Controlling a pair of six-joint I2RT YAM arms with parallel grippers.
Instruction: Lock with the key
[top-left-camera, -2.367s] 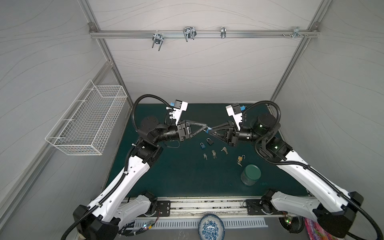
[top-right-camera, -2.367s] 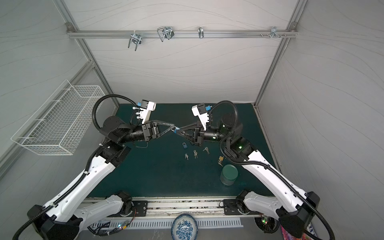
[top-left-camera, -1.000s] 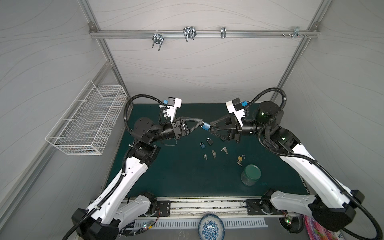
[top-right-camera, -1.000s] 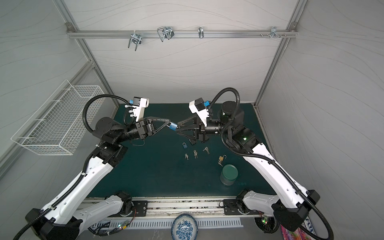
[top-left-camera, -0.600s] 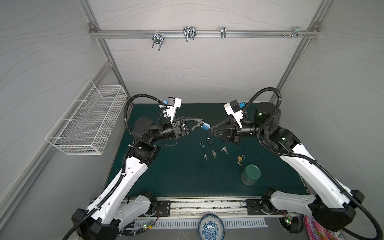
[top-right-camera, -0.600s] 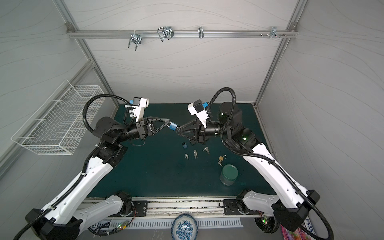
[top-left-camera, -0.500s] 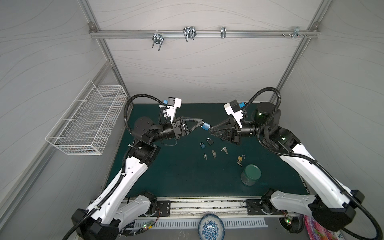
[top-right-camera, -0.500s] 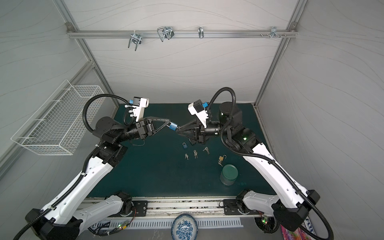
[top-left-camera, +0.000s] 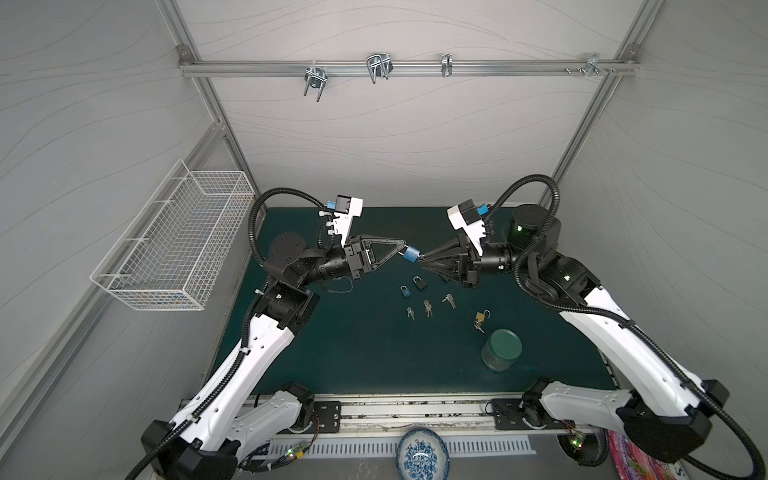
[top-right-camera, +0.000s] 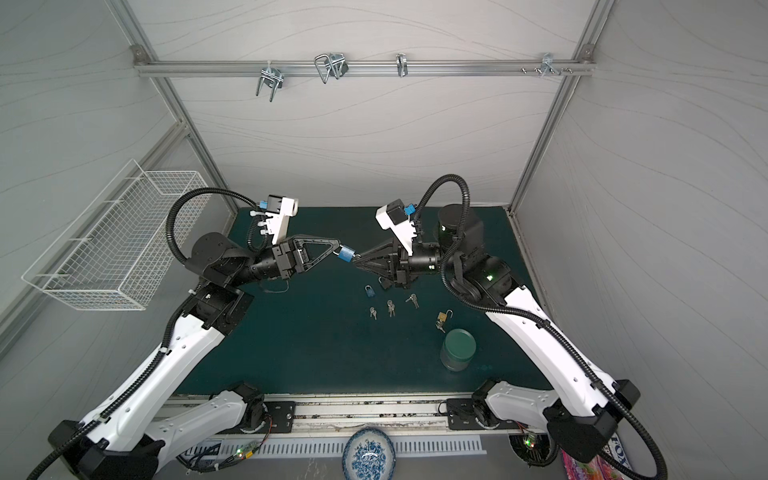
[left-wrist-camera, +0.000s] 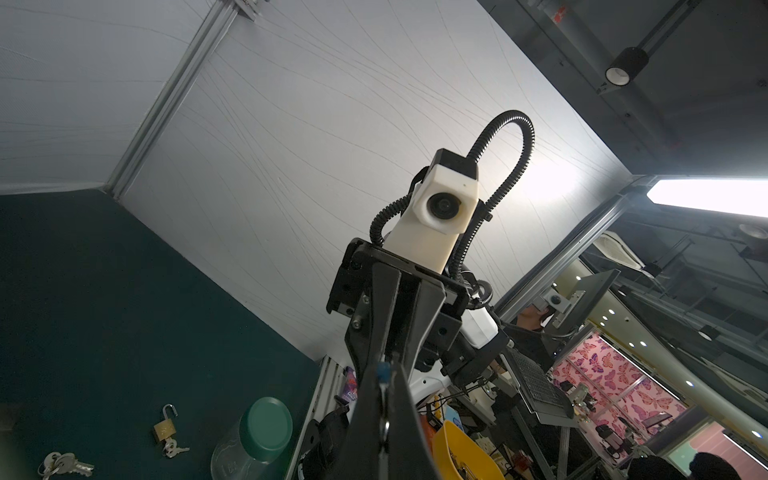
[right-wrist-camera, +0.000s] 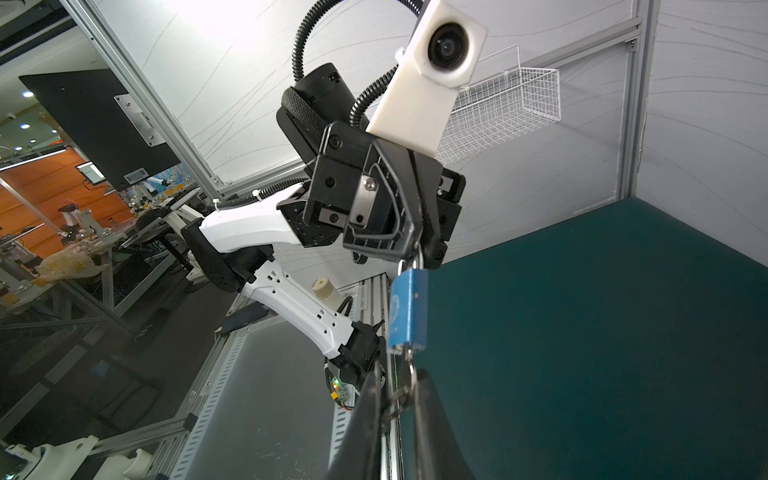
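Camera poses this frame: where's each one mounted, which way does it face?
Top views: stereo head high over the front rail, facing down and back; both arms in frame, left gripper and right gripper meeting at the blue padlock.
Left wrist: on the left arm, facing along its fingers toward the right wrist camera.
Right wrist: on the right arm, facing along its fingers past the key toward the wire basket.
Shared: both wrist views catch the blue padlock.

Dark green mat (top-left-camera: 340, 345) covers the table. At centre frame in both top views, a blue padlock (top-left-camera: 404, 291) lies just beside a black padlock (top-left-camera: 419, 283), with three key bunches (top-left-camera: 427, 307) below them. Lower right of these lie a brass padlock (top-left-camera: 481, 317), shackle open, and an upright green-lidded jar (top-left-camera: 501, 349).
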